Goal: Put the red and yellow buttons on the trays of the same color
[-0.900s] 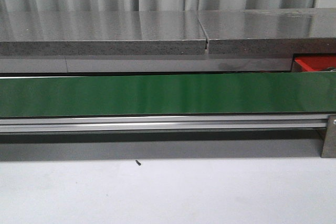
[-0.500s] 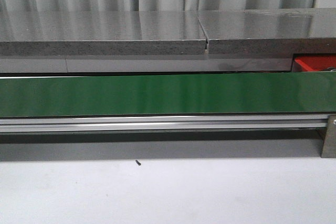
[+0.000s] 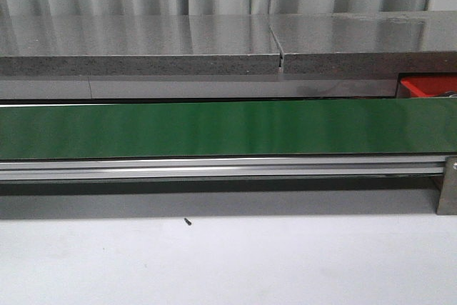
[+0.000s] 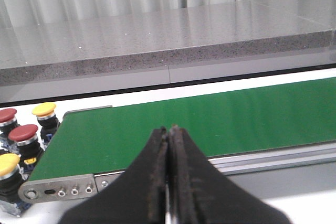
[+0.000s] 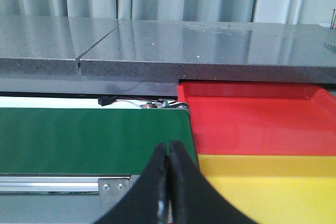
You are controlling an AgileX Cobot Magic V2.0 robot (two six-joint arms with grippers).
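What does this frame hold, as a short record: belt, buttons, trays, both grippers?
belt: green belt, nothing on it in any view
buttons: two red buttons, two yellow buttons, clustered off the belt's end
trays: red tray and yellow tray, side by side past the belt's other end, both empty
left gripper: shut, empty
right gripper: shut, empty

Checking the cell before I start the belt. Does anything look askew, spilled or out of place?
Nothing stands out. The belt is bare, the red tray and yellow tray sit square beyond its end, and the buttons stand upright at the other end.
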